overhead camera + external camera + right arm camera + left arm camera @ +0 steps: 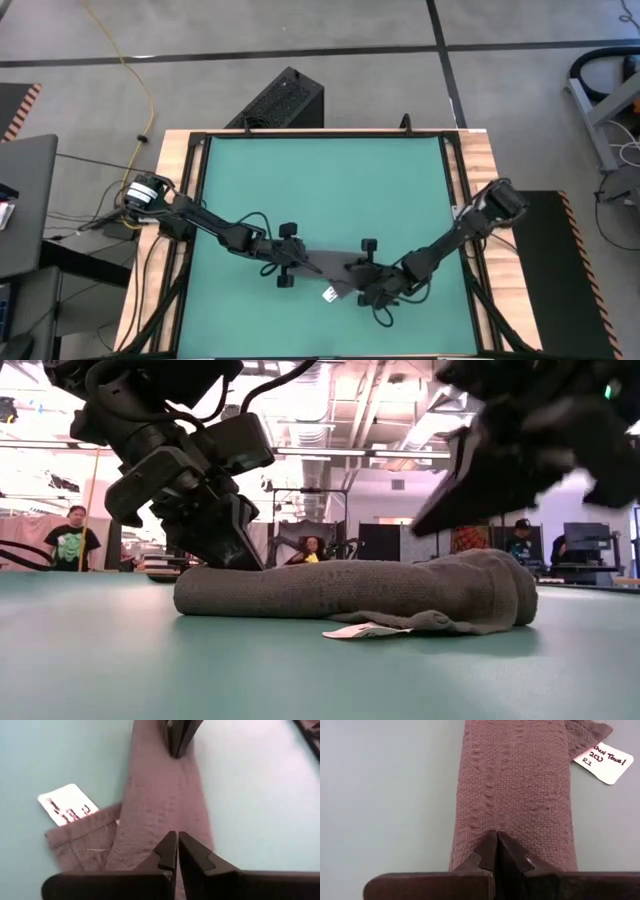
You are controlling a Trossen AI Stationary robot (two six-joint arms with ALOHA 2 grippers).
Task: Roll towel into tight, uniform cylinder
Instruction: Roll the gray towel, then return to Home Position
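The dark grey towel (350, 592) lies rolled into a long cylinder on the teal mat (320, 190), running left to right near the table's front. Its right end (500, 590) is thicker. A loose corner with a white tag (365, 630) sticks out flat on the mat at the near side. My left gripper (238, 558) is shut, down at the roll's left end. My right gripper (430, 520) hangs shut a little above the roll's right part, touching nothing; its wrist view shows the roll (160, 805) below its fingertips (170, 845). My left gripper rests its shut fingertips (496, 840) on top of the roll near its left end (515, 805). The fingers slant down from the table's left and point along the roll. The roll lies full length on the mat.
The mat sits in a dark frame on a wooden table (175, 200). A black box (285, 100) stands beyond the far edge. Bare mat stretches far of the roll. People (70, 540) show in the room behind the table.
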